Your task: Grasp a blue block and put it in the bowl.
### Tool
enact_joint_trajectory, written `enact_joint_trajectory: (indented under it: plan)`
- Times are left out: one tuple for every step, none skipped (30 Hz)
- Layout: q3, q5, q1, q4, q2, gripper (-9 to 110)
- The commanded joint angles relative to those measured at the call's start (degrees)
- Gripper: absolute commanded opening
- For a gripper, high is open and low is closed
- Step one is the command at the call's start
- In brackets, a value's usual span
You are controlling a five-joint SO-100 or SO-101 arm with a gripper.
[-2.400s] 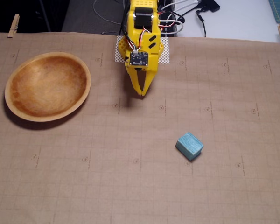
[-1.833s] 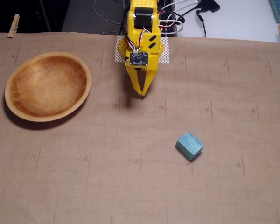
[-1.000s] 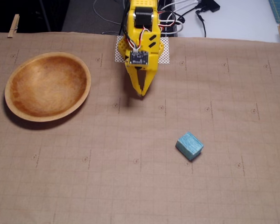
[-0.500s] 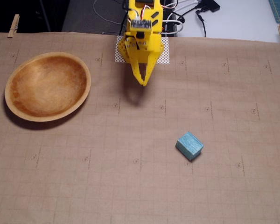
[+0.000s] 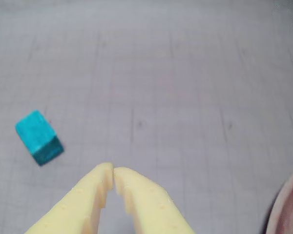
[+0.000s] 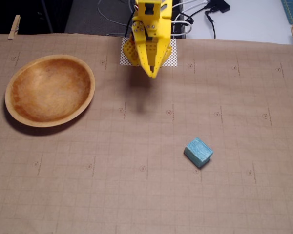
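- Wrist view: the pale yellow plastic two-finger gripper (image 5: 113, 171) enters from the bottom edge, its two fingers meeting at the tips – pressed together with nothing between them.
- Wrist view: the small teal-blue cube-like block (image 5: 38, 137) lies on the grey gridded mat (image 5: 176, 87), up and to the left of the fingertips and clear of them; it sits turned at an angle to the grid lines, its lighter top face and a darker side face showing.
- Wrist view: a curved pinkish-brown edge at the bottom right corner is the rim of the wide, shallow round wooden bowl (image 5: 288, 204); only that sliver is in view, well apart from the block.
- Fixed view: the yellow arm reaches down from the top centre, and its gripper (image 6: 152, 74) tapers to a closed point above the brown gridded paper mat (image 6: 136, 195).
- Fixed view: the block (image 6: 198, 152) rests on the mat lower right of centre – well apart from the gripper and skewed to the grid.
- Fixed view: the orange-brown bowl (image 6: 12, 109) sits at the left, empty, far from the block.
- Fixed view: dark cables (image 6: 205, 17) trail behind the arm's base beyond the mat's upper edge.
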Motion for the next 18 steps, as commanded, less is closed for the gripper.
enact_joint_trajectory:
  plan:
    - [1.8, 0.4, -4.1, -9.5, 0.4, -2]
    - [2.9, 0.4, -5.6, -11.8, 0.4, -2]
    - [4.0, 0.4, -7.0, -13.9, 0.4, -2]
    - [5.0, 0.4, -8.3, -15.4, 0.3, -2]
    - [6.2, 0.4, -9.8, -17.1, 0.3, -2]
    - [7.0, 0.4, -10.9, -18.2, 0.3, -2]
    - [7.6, 0.4, -11.6, -18.7, 0.3, -2]
    - [8.0, 0.4, -12.3, -18.9, 0.3, -2]
    - [8.3, 0.4, -12.9, -18.9, 0.3, -2]
    - [8.6, 0.4, -13.5, -18.8, 0.3, -2]
    - [8.8, 0.4, -14.0, -18.8, 0.2, -1]
    - [9.0, 0.4, -14.3, -18.8, 0.2, 1]
    - [9.1, 0.4, -14.6, -18.8, -0.3, 3]
    - [9.0, 0.4, -14.9, -18.8, -1.1, 6]
    - [8.7, 0.4, -15.2, -18.8, -2.5, 8]
    - [8.5, 0.4, -15.5, -18.8, -4.3, 11]
    - [8.4, 0.4, -15.6, -19.2, -6.2, 14]
    - [8.3, 0.4, -15.7, -19.4, -8.5, 17]
